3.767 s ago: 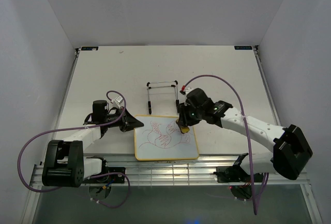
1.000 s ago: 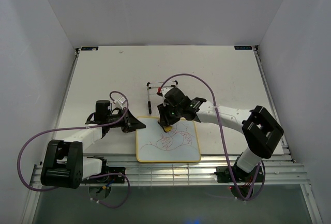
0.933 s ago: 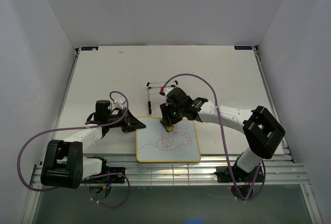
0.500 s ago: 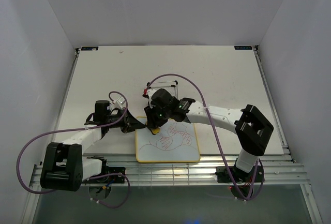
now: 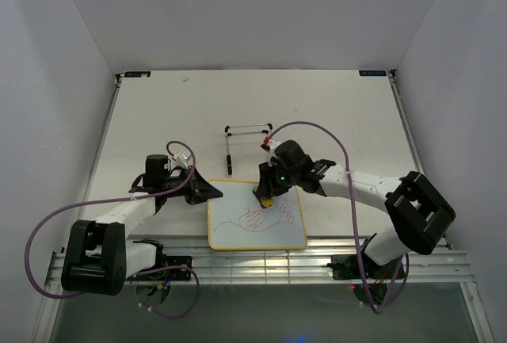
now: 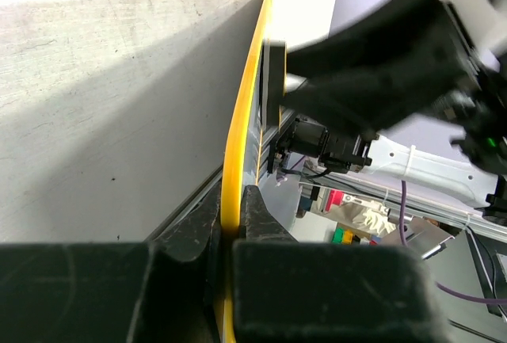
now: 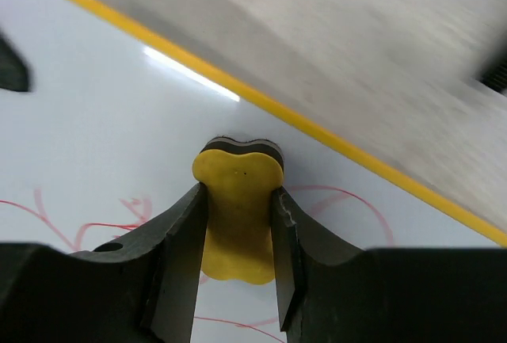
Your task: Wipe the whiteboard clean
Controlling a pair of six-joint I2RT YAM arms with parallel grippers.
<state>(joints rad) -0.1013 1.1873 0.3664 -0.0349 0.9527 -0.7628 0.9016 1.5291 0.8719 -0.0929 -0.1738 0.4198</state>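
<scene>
The whiteboard [image 5: 255,230], white with a thin yellow frame, is held up near the table's front edge and bears red scribbles. My left gripper [image 5: 207,191] is shut on the board's left upper edge; in the left wrist view its jaws pinch the yellow frame [image 6: 238,153]. My right gripper [image 5: 268,197] is shut on a small yellow eraser [image 7: 238,212] and presses it on the board's upper middle, near the top frame [image 7: 333,139]. Red lines [image 7: 95,228] show beside the eraser.
A black wire easel stand [image 5: 247,141] stands just behind the board. The slotted metal rail [image 5: 261,264] runs along the table's near edge. White walls enclose the table on three sides.
My right gripper with the eraser has swept across the board's top: left to the upper left corner, then back right to the upper middle. The left gripper has kept its hold.
</scene>
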